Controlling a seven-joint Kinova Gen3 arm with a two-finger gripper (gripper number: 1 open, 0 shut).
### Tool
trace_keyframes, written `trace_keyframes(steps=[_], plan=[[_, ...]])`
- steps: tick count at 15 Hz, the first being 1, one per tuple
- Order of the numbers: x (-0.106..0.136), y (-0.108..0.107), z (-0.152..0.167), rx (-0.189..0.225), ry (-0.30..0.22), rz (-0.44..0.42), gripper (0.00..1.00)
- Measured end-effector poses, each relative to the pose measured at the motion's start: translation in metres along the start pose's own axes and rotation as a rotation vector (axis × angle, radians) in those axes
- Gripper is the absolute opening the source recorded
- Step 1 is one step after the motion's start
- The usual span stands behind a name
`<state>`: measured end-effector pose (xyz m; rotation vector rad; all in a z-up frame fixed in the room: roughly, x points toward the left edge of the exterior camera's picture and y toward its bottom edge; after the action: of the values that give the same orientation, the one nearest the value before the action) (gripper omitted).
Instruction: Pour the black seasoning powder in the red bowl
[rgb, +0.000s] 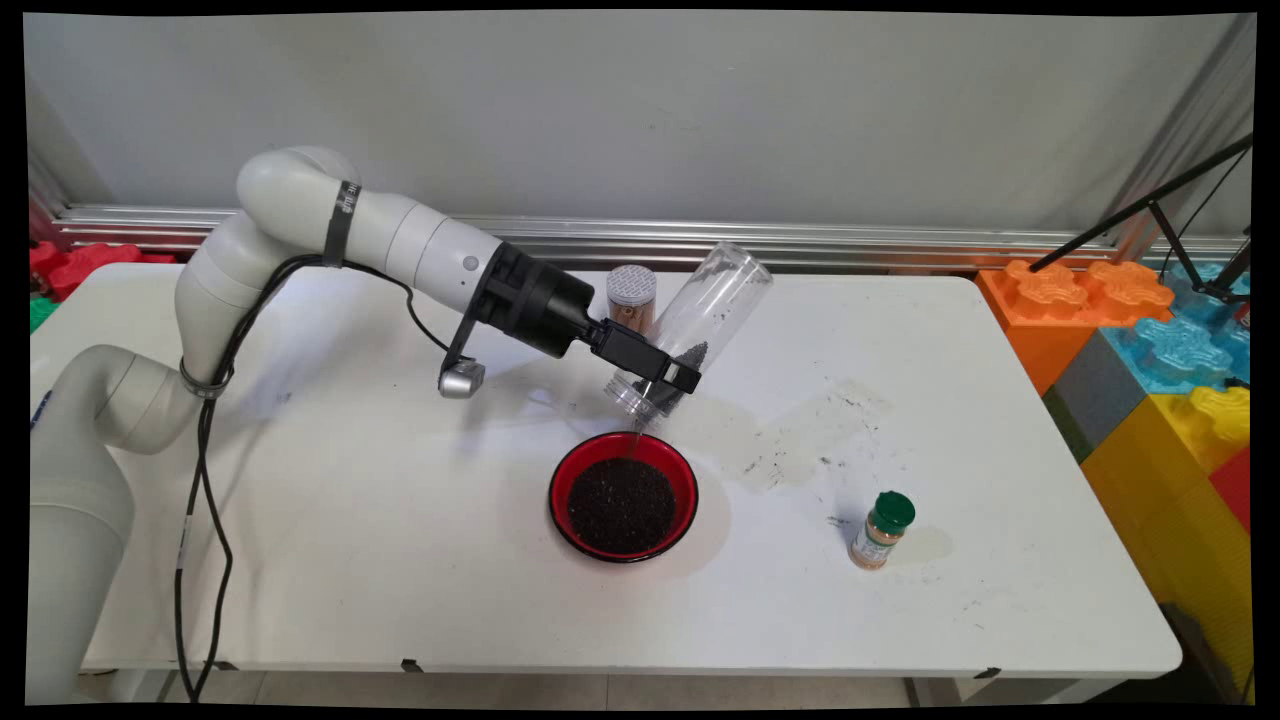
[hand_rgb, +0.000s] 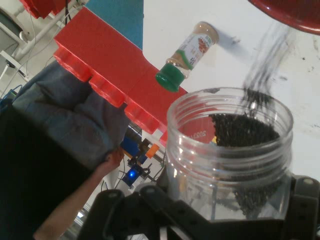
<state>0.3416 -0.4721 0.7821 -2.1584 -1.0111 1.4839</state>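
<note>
Black two-finger tool (rgb: 655, 372) – clamped on clear plastic jar (rgb: 700, 325), tilted mouth-down above red bowl (rgb: 623, 495) on white bench (rgb: 1000, 480); dark granules (hand_rgb: 245, 131) spilling out – green-capped spice bottle (rgb: 882, 529) upright, well right of bowl

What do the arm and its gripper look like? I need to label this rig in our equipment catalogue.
The arm is made of rounded white links, with black cables hanging along it under dark straps. A black wrist section leads to the black two-finger gripper, with a small silver camera module bracketed beneath.
</note>
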Motion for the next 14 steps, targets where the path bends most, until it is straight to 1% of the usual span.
trace_keyframes(steps=[14], plan=[[0.0023,-0.0006,0.0011,0.008,-0.01,0.033,0.0]])
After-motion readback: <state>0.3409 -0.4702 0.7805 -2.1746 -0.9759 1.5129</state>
